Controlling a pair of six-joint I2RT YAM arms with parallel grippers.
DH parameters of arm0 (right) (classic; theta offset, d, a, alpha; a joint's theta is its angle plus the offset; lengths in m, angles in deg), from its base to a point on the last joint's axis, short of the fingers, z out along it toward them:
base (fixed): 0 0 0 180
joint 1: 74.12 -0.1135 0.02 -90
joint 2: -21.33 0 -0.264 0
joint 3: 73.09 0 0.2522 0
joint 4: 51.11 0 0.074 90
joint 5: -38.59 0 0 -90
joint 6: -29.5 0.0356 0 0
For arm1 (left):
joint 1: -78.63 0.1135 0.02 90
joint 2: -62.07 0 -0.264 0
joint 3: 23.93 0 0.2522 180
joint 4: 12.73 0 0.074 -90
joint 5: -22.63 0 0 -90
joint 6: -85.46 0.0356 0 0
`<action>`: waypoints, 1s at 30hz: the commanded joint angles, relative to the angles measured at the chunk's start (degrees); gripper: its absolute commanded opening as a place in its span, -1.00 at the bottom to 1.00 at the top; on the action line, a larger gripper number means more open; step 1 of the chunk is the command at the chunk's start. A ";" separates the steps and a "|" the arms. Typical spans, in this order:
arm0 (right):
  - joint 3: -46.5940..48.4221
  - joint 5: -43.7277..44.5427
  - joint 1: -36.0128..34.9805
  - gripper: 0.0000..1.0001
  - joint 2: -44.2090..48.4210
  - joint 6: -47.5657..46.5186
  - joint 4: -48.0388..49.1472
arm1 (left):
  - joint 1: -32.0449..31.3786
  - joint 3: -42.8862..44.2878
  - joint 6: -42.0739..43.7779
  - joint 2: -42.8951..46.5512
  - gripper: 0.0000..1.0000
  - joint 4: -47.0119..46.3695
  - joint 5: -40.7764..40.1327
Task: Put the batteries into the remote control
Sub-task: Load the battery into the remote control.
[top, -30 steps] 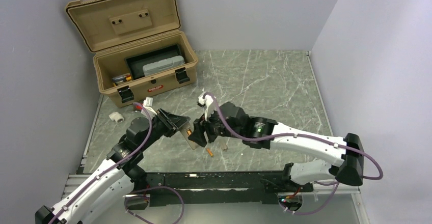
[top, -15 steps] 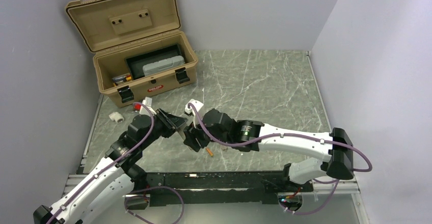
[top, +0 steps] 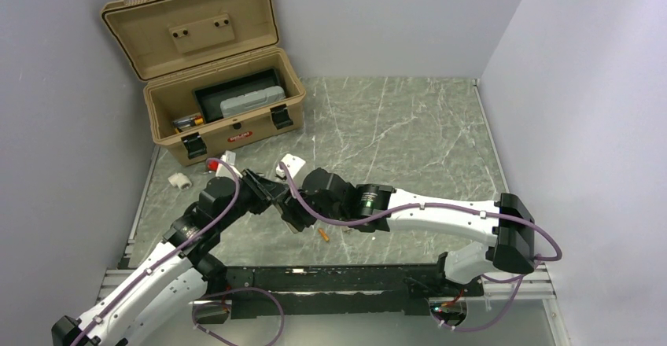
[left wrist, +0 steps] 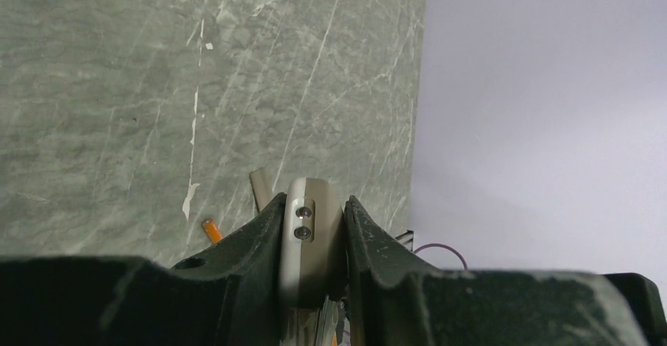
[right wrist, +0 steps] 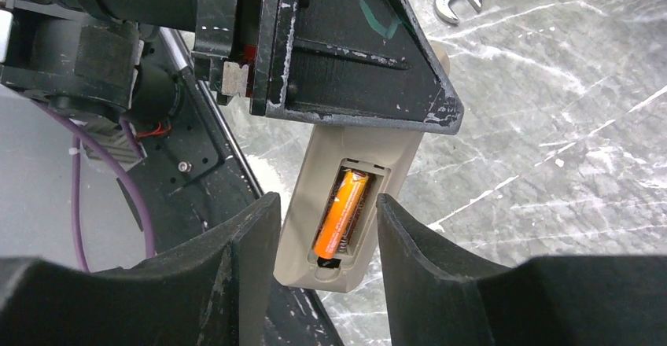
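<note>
Arms met nose to nose in the view from above, the left tool (top: 271, 192) and right tool (top: 296, 207) well above the tabletop (top: 409, 126), hiding what lay between them. A loose battery (top: 323, 235) lay just beside them, well apart from the open toolbox (top: 224, 118).

From the left wrist, the left tool was pressed together on the remote (left wrist: 310, 240), pinching its broad faces and holding it off the tabletop.

From the right wrist, the remote's back faced me with one battery (right wrist: 343, 212) seated in the recess; whether a second slot stood vacant I could not tell. The right tool stood spread, its fingers flanking the remote's free end and carrying nothing. I judged the loose battery light, hard, smooth and apt to roll, best pinched across its middle. The remote looked a light, rigid plastic shell, safest held by its long edges, clear of the recess.
</note>
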 commanded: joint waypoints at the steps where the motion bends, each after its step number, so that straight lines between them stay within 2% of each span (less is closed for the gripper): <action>1: 2.62 0.35 -0.24 0.01 0.09 -2.03 -0.05 | 0.05 3.80 -0.69 -0.08 -1.00 3.21 -2.41; 14: 5.34 -1.92 -0.34 0.05 -2.29 -0.96 -2.76 | 0.09 8.93 2.29 -4.80 -1.00 9.89 -4.93; 24: 7.28 0.40 -0.78 0.34 -4.81 -0.98 -3.90 | -0.02 12.95 3.18 -8.27 -1.00 15.62 -8.15; 30: 7.47 0.80 -0.72 0.31 -5.48 -1.33 -3.63 | -0.04 13.11 3.48 -8.75 -1.00 16.05 -8.67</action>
